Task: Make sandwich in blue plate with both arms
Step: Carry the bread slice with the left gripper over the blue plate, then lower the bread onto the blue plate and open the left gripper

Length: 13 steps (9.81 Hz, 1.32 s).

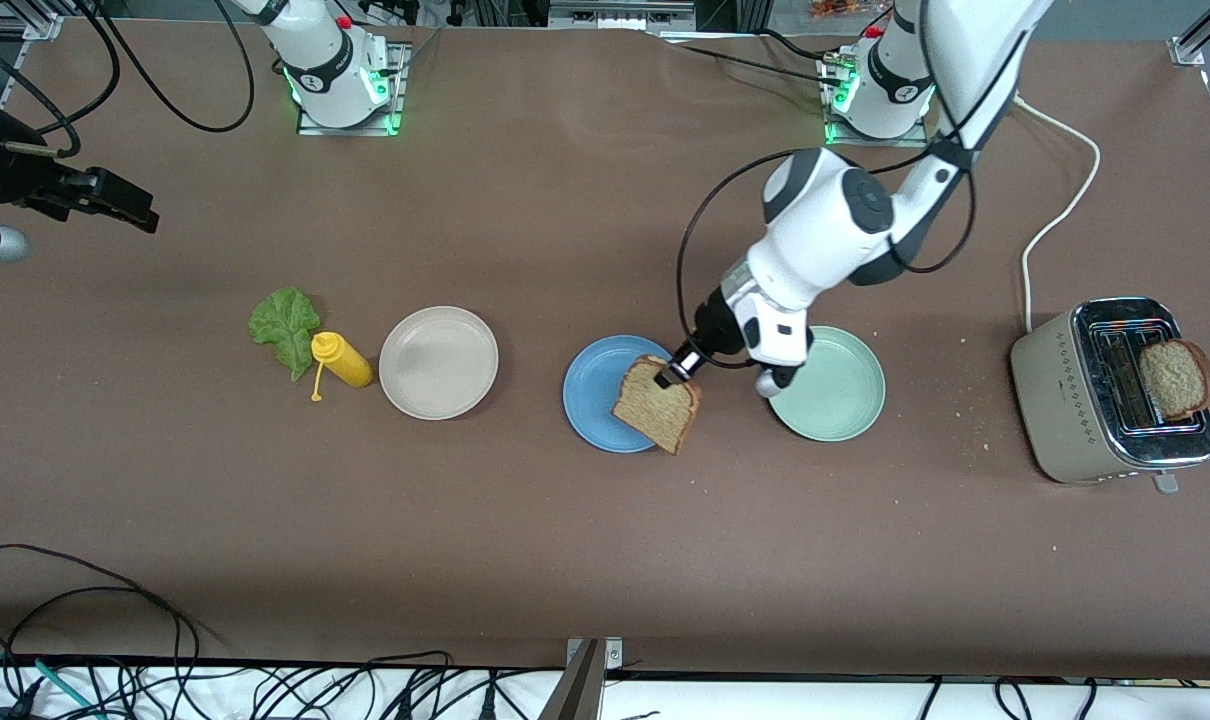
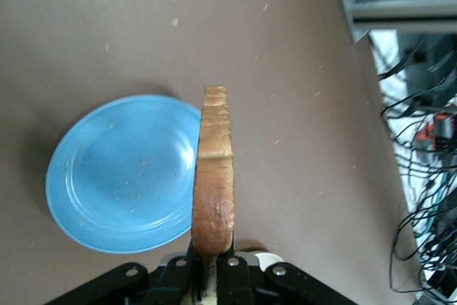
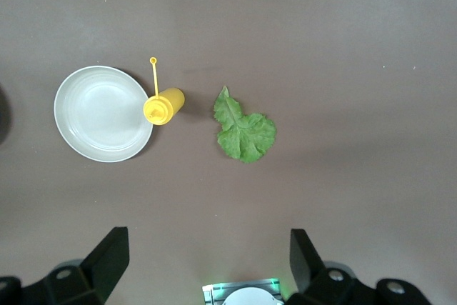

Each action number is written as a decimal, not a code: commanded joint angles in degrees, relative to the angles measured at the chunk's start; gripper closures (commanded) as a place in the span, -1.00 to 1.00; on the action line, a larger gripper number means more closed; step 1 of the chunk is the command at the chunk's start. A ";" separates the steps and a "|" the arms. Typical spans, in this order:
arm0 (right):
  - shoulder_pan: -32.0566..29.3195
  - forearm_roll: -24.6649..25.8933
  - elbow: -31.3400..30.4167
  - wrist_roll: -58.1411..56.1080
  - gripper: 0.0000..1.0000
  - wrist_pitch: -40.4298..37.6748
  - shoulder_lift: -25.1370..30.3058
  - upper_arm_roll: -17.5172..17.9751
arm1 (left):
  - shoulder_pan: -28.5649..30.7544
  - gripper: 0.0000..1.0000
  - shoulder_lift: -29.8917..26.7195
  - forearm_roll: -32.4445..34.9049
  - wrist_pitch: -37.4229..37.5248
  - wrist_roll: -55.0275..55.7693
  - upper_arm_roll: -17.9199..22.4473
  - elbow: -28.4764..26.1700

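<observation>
Brown table (image 1: 525, 540); cable tangle (image 1: 215, 690) along near edge.

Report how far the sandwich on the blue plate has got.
Done: nothing lies on the blue plate yet. In hand: the left claw is shut on a bread slice, held on edge over that plate. Left: lay it down, add the lettuce leaf lying beside the mustard bottle, then the second slice in the toaster. The right claw waits open above the lettuce.

Brown bread slice (image 1: 657, 404) hangs edge-up over blue plate (image 1: 592, 385).
</observation>
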State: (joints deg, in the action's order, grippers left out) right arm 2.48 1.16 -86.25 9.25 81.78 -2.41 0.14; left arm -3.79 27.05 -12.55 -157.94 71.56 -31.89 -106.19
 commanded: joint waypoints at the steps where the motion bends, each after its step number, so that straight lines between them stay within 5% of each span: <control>1: -0.02 0.34 0.82 0.50 -1.00 -0.92 -0.14 0.21 | -4.46 1.00 3.87 -1.08 -6.74 -0.28 1.73 -0.87; 13: -0.11 0.25 0.82 0.50 -1.00 -1.01 -0.22 0.13 | -11.85 1.00 11.36 2.71 -7.47 0.16 6.66 5.29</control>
State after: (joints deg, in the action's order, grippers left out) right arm 2.47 1.16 -86.25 9.26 81.75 -2.46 0.12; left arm -13.77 36.42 -11.09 -165.15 71.34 -26.58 -103.29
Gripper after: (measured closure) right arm 0.000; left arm 0.907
